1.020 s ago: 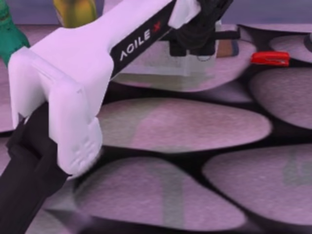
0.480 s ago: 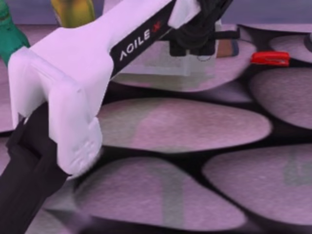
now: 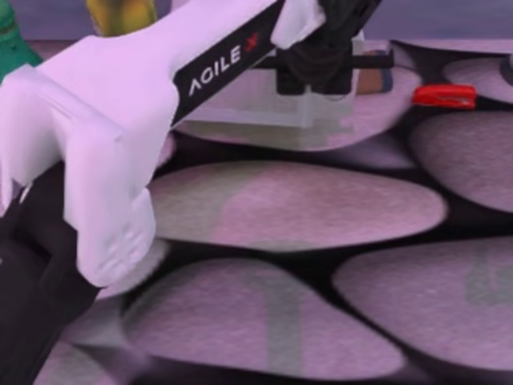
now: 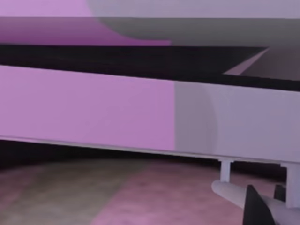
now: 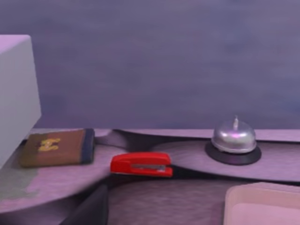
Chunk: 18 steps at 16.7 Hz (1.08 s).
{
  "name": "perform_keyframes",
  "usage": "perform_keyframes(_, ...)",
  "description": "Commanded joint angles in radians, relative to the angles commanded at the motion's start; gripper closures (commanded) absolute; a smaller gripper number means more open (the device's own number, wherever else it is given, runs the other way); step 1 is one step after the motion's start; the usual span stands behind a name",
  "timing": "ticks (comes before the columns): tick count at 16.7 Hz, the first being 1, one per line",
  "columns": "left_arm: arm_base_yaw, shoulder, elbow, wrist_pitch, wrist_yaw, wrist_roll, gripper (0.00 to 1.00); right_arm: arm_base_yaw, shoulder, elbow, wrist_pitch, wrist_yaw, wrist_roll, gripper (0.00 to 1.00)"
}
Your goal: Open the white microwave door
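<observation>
Left arm at the microwave's front, door barely started.

The white microwave [image 3: 264, 100] sits near the table's far edge, its door [image 4: 117, 110] filling the left wrist view with a bar handle [image 4: 234, 192] beneath. The left gripper [image 3: 317, 68] hangs at that front; I cannot tell its claw's spread. The opening swing looks mostly toward the front. The right arm isn't visible from above.

One white microwave [image 3: 264, 100] sits under the left hand [image 3: 313, 76]. Right of the hand lie one brown book [image 5: 56, 147], one red stapler [image 5: 140, 164] and one silver bell [image 5: 233, 140]. To its left stand one green bottle [image 3: 12, 48] and one yellow bottle [image 3: 120, 14].
</observation>
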Motion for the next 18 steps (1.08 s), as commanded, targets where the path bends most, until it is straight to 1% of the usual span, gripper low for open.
perform_keyframes(5,0.004,-0.055,-0.102,0.053,0.008,0.026,1.00,0.000,0.000,0.000,0.000,0.000,0.000,0.00)
perform_keyframes(18,0.004,-0.055,-0.102,0.053,0.008,0.026,1.00,0.000,0.000,0.000,0.000,0.000,0.000,0.00)
